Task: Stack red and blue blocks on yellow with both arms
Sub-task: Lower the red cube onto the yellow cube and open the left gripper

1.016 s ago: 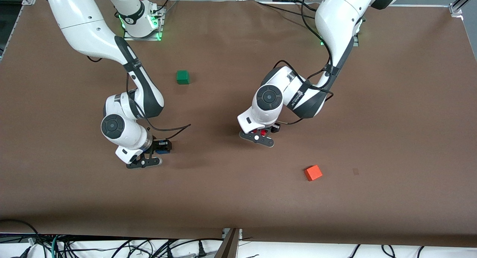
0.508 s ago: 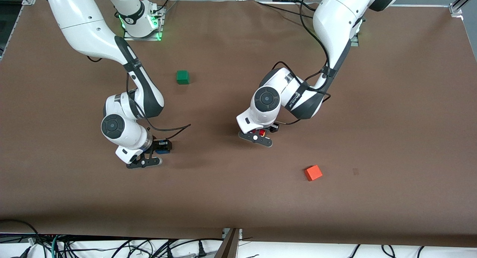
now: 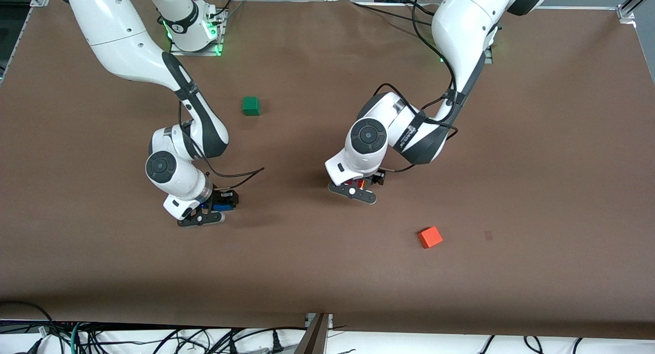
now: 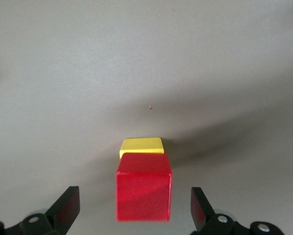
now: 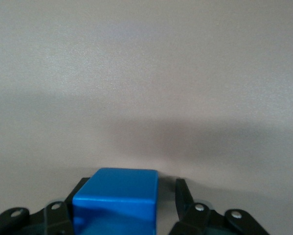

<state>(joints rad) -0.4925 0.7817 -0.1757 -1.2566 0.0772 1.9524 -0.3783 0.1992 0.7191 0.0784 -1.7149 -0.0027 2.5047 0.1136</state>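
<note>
The red block (image 4: 144, 188) sits on the yellow (image 4: 142, 145) cube near the middle of the table, and only the yellow's top edge shows past it. My left gripper (image 4: 134, 197) is open around the red block, each finger well apart from its sides. In the front view the left gripper (image 3: 355, 187) hides most of that stack. Toward the right arm's end, my right gripper (image 3: 212, 211) is open around the blue block (image 5: 117, 200), low over the table. A sliver of the blue block (image 3: 221, 207) shows there.
A green cube (image 3: 250, 106) lies nearer the robots' bases, between the two arms. An orange cube (image 3: 430, 237) lies nearer the front camera, toward the left arm's end. Brown paper covers the table (image 3: 537, 164). Cables hang along its front edge.
The left gripper has opened and let go of the red block on the yellow one. The right arm has shifted slightly toward the middle and down around the blue block.
</note>
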